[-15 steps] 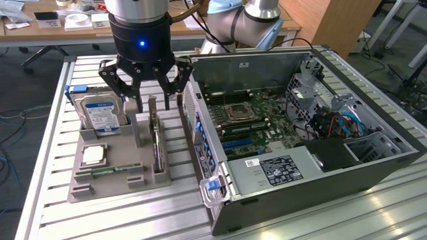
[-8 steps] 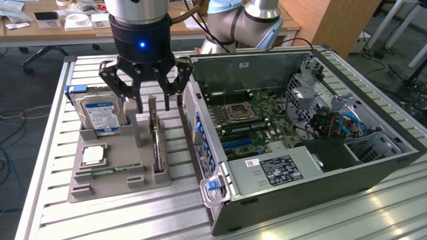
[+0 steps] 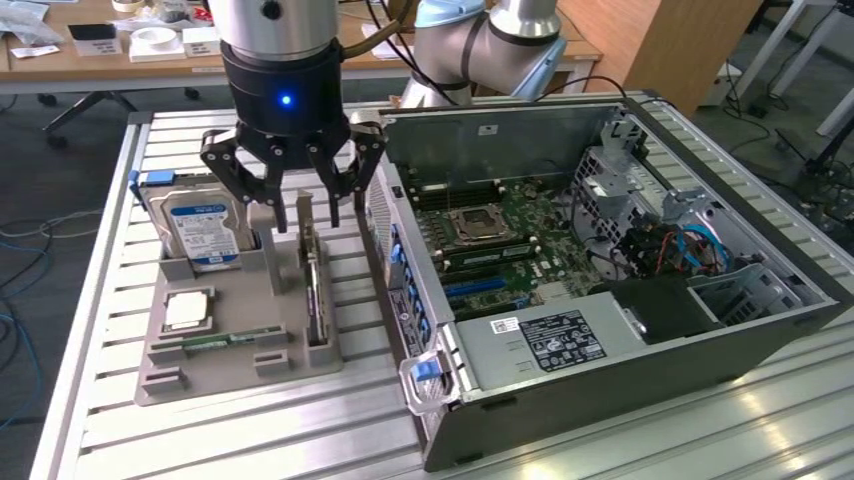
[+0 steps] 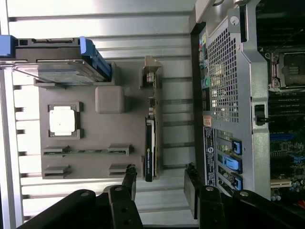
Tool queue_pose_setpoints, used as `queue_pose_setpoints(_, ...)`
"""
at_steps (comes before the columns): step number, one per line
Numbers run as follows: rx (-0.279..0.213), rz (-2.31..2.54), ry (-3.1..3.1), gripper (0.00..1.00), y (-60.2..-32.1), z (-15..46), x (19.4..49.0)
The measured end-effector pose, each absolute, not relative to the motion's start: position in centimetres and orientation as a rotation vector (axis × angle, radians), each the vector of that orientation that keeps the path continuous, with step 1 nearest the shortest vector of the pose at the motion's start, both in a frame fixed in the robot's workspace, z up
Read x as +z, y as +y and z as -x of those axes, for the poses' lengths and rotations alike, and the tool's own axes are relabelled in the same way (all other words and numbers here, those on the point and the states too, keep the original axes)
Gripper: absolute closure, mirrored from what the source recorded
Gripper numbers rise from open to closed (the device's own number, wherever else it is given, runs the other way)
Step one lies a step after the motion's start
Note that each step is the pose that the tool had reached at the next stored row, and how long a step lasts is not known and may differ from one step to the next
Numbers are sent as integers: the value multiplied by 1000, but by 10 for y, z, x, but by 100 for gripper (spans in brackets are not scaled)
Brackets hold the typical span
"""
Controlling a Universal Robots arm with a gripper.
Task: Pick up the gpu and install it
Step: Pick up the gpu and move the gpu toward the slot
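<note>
Gripper (image 3: 304, 212) hanging just above the grey tray (image 3: 220, 385), fingers (image 3: 270, 200) spread wide, gripping and touching nothing. Gpu (image 3: 311, 272) standing on edge in a tray slot directly beneath the fingertips, on the tray's side nearest the open computer case (image 3: 601, 400); hard drive (image 3: 200, 225) upright at the tray's opposite side.

Slatted table (image 3: 200, 435) w/ grey tray (image 3: 227, 345) & open PC case (image 3: 601, 400).
</note>
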State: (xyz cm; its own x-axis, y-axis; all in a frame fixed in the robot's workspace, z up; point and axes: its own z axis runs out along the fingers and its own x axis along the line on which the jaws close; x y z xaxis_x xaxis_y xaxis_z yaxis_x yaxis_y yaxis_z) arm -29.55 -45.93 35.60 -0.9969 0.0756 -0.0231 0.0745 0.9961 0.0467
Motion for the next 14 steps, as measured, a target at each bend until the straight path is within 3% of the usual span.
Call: queue_pose_setpoints(14, 72, -117, 3114, 47, -459, 296, 352)
